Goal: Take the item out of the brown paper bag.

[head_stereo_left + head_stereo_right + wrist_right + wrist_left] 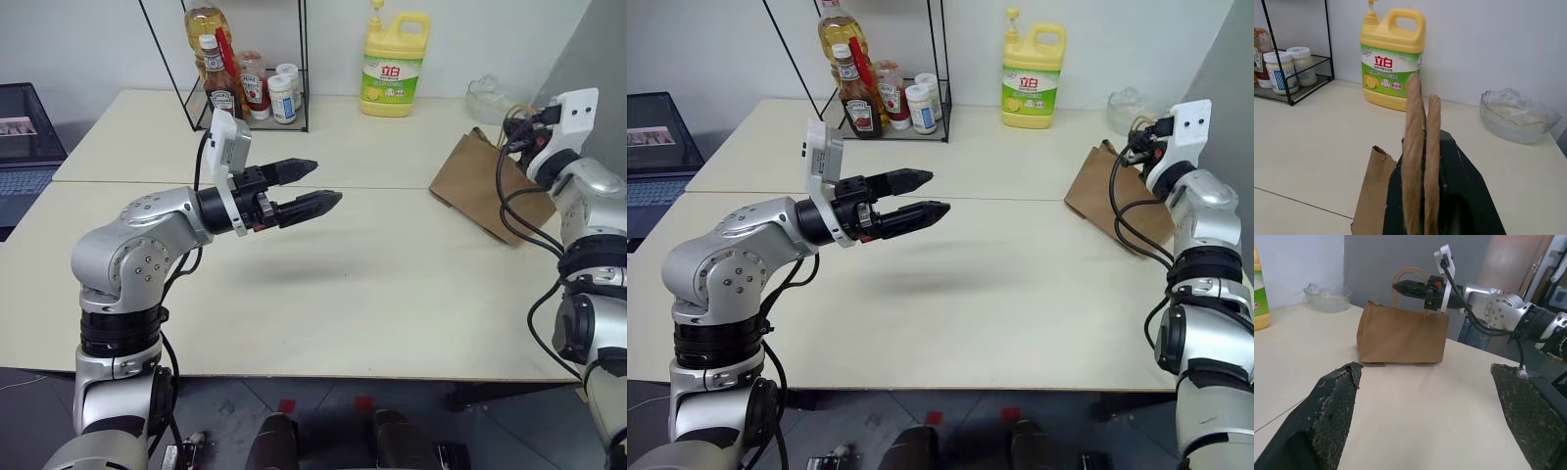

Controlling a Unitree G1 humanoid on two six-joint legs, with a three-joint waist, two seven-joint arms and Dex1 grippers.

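Note:
The brown paper bag [1400,335] stands upright at the table's right side, its twine handles [1406,273] raised. My right gripper [1400,285] reaches level over the bag's top and is shut on both handle loops [1420,147], which press together against its black fingers [1459,186]. The item is hidden; the bag's inside is out of sight. My left gripper [326,182] hovers above the middle of the table, pointing level toward the bag, open and holding nothing. A wide stretch of table lies between it and the bag.
A yellow detergent jug [395,64] stands at the table's back. A black wire rack [245,98] with sauce bottles and jars is at the back left. A glass bowl [1518,115] sits behind the bag. A laptop [24,147] is at far left.

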